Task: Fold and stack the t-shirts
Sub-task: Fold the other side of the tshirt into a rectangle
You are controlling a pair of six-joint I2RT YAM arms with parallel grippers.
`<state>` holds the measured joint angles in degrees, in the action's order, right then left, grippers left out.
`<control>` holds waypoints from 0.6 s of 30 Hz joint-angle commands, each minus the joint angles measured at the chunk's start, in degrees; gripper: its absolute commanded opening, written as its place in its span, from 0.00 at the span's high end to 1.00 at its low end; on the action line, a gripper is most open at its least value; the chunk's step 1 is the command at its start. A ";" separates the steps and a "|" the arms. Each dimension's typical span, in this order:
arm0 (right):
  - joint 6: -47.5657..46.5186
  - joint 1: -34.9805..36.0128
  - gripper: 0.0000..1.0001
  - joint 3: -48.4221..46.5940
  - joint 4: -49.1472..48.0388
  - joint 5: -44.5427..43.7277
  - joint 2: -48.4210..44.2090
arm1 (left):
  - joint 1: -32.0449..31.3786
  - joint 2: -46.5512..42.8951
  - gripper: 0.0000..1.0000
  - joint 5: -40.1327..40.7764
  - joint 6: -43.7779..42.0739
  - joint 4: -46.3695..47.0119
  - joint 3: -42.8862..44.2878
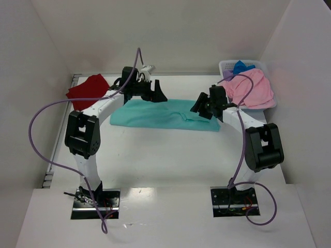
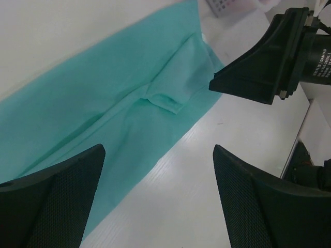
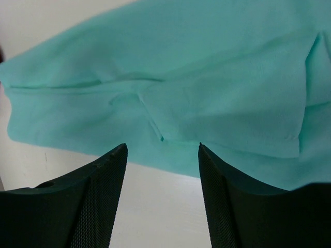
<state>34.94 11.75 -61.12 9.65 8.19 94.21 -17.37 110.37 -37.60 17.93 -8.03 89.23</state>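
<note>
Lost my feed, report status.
Left gripper open, empty. Right gripper open, empty. Teal t-shirt flat on table, folded lengthwise. Nothing blocking it.

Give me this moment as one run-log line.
teal t-shirt: folded in long strip on table | left gripper: open, empty | right gripper: open, empty

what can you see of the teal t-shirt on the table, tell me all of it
The teal t-shirt is soft plain fabric, folded into a long band lying flat on the white table, running left to right. A small folded flap and shallow creases show right of its middle. The left gripper and right gripper hover over it with fingers open, no cloth between them.
</note>
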 commanded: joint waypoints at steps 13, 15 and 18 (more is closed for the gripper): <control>-0.75 4.24 0.38 -0.04 -3.32 1.39 2.89 | -5.93 7.58 0.17 15.98 -1.24 -4.71 -2.13; -0.13 4.86 0.39 -0.05 -3.32 1.39 3.52 | -5.93 7.58 0.17 17.12 -1.23 -5.24 -2.13; 0.39 6.09 0.39 -0.58 -2.80 0.78 5.36 | -5.93 8.72 0.17 17.13 -1.23 -5.24 -2.75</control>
<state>35.05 16.38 -59.00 8.32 9.69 97.97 -23.70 118.02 -21.76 17.93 -13.45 86.98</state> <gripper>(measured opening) 0.615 0.829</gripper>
